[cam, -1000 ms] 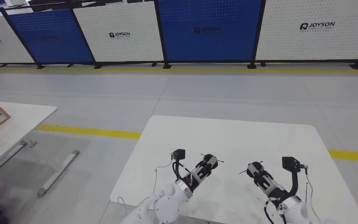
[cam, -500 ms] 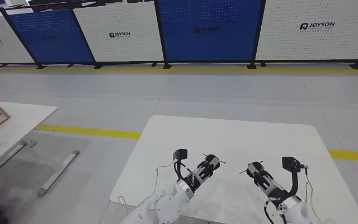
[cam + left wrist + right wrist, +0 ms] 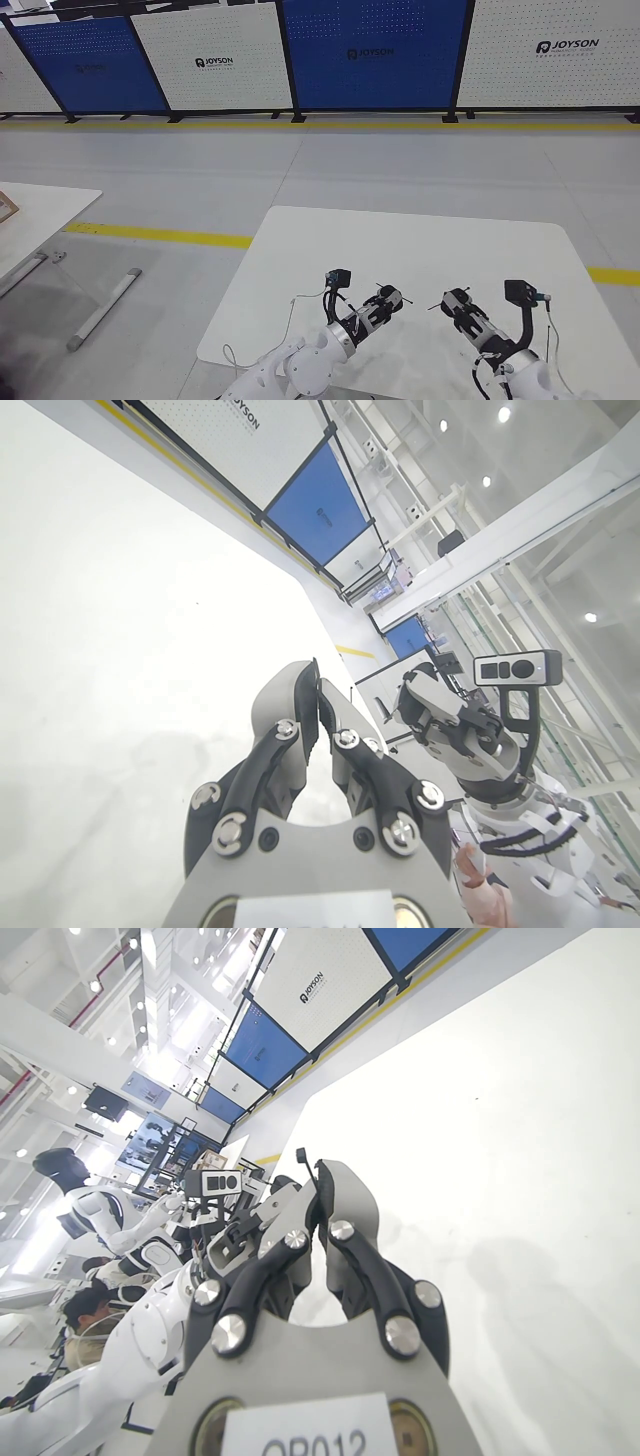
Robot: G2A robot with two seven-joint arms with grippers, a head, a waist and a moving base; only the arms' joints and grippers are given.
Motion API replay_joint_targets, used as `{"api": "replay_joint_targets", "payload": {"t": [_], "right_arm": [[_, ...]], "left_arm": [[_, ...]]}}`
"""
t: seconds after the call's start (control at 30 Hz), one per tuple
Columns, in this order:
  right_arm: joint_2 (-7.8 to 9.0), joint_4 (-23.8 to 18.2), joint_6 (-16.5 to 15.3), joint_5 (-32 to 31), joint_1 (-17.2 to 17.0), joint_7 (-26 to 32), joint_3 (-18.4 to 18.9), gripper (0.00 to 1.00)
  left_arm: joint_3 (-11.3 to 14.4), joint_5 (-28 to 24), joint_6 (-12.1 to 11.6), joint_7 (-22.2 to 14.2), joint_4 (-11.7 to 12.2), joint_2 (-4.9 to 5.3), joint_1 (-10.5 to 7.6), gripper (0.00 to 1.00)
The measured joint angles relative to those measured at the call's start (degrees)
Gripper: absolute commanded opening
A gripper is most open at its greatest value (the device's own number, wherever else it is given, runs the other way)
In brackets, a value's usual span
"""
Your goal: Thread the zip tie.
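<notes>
Right gripper [image 3: 320, 1180]: fingers pressed together, pinching the black zip tie [image 3: 305, 1164]. The tie's square head protrudes just beyond the fingertips, above the white table [image 3: 420, 240].

Left gripper [image 3: 316, 680]: pads closed against each other. In the top view a thin dark line crosses its tip; whether this is a tie cannot be determined.

Position: both grippers sit over the near part of the table, tips angled toward each other, close but apart.

Markings: each gripper base carries a white sticker [image 3: 312, 1423] with dark characters, partly cut off. The blue and white pegboard panels [image 3: 375, 55] beyond the table each bear a small printed logo.
</notes>
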Motion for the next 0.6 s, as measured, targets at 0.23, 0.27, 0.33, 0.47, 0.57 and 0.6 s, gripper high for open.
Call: {"api": "replay_joint_targets", "payload": {"t": [0.23,0.27,0.33,0.47,0.57,0.6], "right_arm": [[-0.47,3.9,-12.1,3.3,-6.1,-7.4,2.5,0.0],[-0.58,5.2,-14.1,3.3,-6.8,-7.9,2.5,0.0],[-0.89,6.9,-16.2,3.3,-7.2,-8.8,1.9,0.0],[-2.21,10.5,-18.0,3.9,-5.1,-9.9,-1.4,0.0],[-3.4,12.2,-14.8,2.6,-2.0,-10.9,-4.6,0.0],[-3.5,12.3,-14.4,2.6,-1.6,-11.0,-4.9,0.0]], "left_arm": [[0.0,0.0,0.0,0.0,0.0,0.0,0.0,0.0],[0.0,0.0,0.0,0.0,0.0,0.0,0.0,0.0],[0.0,0.0,0.0,0.0,0.0,0.0,0.0,0.0],[0.0,0.0,0.0,0.0,0.0,0.0,0.0,0.0],[0.0,0.0,0.0,0.0,0.0,0.0,0.0,0.0],[0.0,0.0,0.0,0.0,0.0,0.0,0.0,0.0]]}}
